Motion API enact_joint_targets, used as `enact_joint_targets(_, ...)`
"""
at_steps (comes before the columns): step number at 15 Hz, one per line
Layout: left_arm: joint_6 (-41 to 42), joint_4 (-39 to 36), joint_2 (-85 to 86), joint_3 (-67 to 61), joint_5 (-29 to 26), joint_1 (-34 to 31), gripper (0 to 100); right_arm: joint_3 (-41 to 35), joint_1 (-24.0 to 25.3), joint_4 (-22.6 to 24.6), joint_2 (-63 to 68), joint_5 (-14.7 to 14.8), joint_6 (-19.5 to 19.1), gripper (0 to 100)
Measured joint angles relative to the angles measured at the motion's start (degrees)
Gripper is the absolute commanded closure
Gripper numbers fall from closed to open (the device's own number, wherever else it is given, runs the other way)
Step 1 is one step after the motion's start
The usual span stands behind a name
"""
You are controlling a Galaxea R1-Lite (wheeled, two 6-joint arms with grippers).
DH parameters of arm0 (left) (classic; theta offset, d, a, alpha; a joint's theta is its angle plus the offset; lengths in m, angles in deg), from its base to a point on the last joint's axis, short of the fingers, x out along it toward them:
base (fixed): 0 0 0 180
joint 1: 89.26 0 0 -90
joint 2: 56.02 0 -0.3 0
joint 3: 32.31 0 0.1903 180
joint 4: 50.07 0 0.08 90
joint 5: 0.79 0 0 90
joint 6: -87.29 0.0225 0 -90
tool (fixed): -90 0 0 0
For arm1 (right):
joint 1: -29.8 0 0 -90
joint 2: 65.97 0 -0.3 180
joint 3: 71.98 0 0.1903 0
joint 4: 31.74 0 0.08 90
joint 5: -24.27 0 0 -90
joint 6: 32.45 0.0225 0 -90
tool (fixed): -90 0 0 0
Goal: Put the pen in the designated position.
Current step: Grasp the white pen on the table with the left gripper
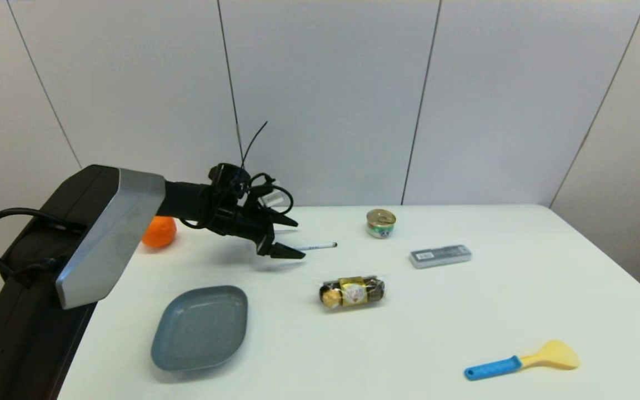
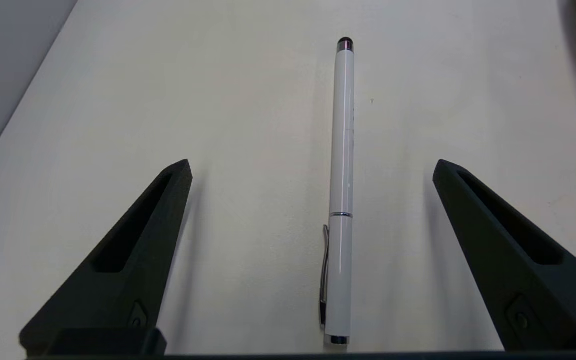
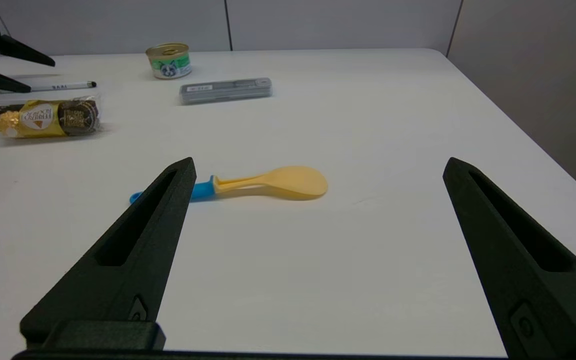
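The left gripper (image 1: pixel 292 238) hangs open over the pen (image 1: pixel 315 246), with the chocolate pack (image 1: pixel 352 292) nearby.

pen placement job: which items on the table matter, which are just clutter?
Part of the job:
- pen, lying flat on the table
- left gripper, open, fingers either side of the pen, not touching it

Just lying about:
- orange
- grey plate
- chocolate pack
- can
- grey case
- spatula
- right gripper, open, parked
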Motion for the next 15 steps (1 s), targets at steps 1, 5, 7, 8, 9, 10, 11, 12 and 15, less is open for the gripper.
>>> enact_joint_targets(1, 0.05, 0.02, 0.16, -0.5, -0.52, 0.09, 0, 0.0, 0.0, 0.0, 0.0, 0.0, -0.02, 0)
enact_joint_targets(5, 0.46, -0.85, 1.51, -3.89, -1.56, 0.65, 0, 0.0, 0.0, 0.0, 0.0, 0.02, 0.0, 0)
enact_joint_targets(7, 0.5, -3.54, 1.96, -5.72, -1.56, 0.72, 0, 0.0, 0.0, 0.0, 0.0, 0.0, -0.02, 0)
enact_joint_targets(8, 0.52, -4.11, 2.07, -6.45, -1.56, 0.83, 0, 0.0, 0.0, -0.02, 0.0, 0.02, -0.02, 0)
enact_joint_targets(9, 0.52, -4.25, 2.17, -6.84, -1.56, 0.95, 0, 0.0, 0.0, -0.02, 0.0, 0.0, 0.0, 0)
enact_joint_targets(10, 0.52, -4.55, 2.18, -7.03, -1.58, 1.06, 0, 0.0, 0.0, -0.02, 0.0, 0.02, -0.02, 0)
enact_joint_targets(11, 0.52, -5.0, 2.12, -7.09, -1.58, 1.13, 0, 0.0, 0.0, -0.02, 0.0, 0.02, 0.0, 0)
enact_joint_targets(12, 0.46, -5.3, 2.04, -7.09, -1.58, 1.19, 0, 0.0, 0.0, -0.02, 0.0, 0.02, -0.02, 0)
enact_joint_targets(15, 0.46, -5.46, 1.73, -7.2, -1.54, 1.5, 0, 0.0, 0.0, -0.02, 0.0, 0.05, 0.0, 0)
